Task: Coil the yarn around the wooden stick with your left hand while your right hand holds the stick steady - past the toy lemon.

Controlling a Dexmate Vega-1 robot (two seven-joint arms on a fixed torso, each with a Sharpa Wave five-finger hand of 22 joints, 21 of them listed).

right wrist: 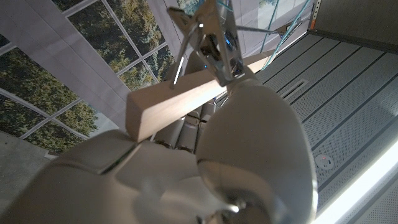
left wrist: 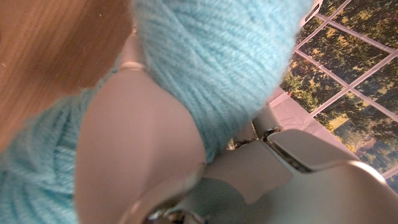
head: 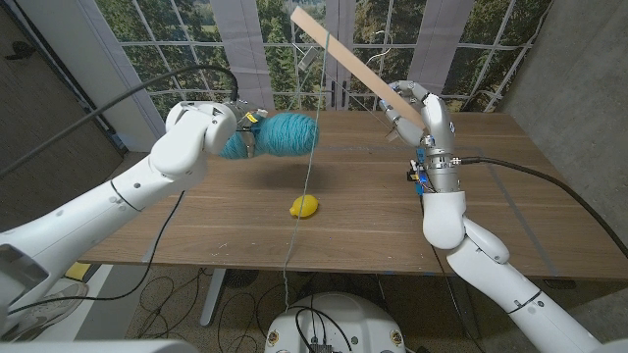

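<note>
The right hand (head: pixel 420 116) is clamped on the lower end of the wooden stick (head: pixel 348 57), which rises slantwise out of it, up and toward the robot's left, so that its free upper end hangs high above the middle of the tabletop (head: pixel 216 221). The left hand (head: pixel 218 130) grips the ball of blue yarn (head: pixel 285 134), its fingers closed around the near end of the ball, and holds it in the air over the left half of the tabletop, well below the stick's free tip and off to its left. The ball's long axis runs roughly level, pointing across toward the right hand. A thin strand (head: pixel 307 147) drops from near the stick's upper end, passes just beside the ball and the toy lemon (head: pixel 305 206), and runs down over the tabletop's front edge; whether it is already looped on the stick is hard to tell, the line being so fine. The coming move seems to turn on this: the stick's free end lies up and to the right of the yarn hand, so the left hand must probably carry the ball around that slanted axis.
</note>
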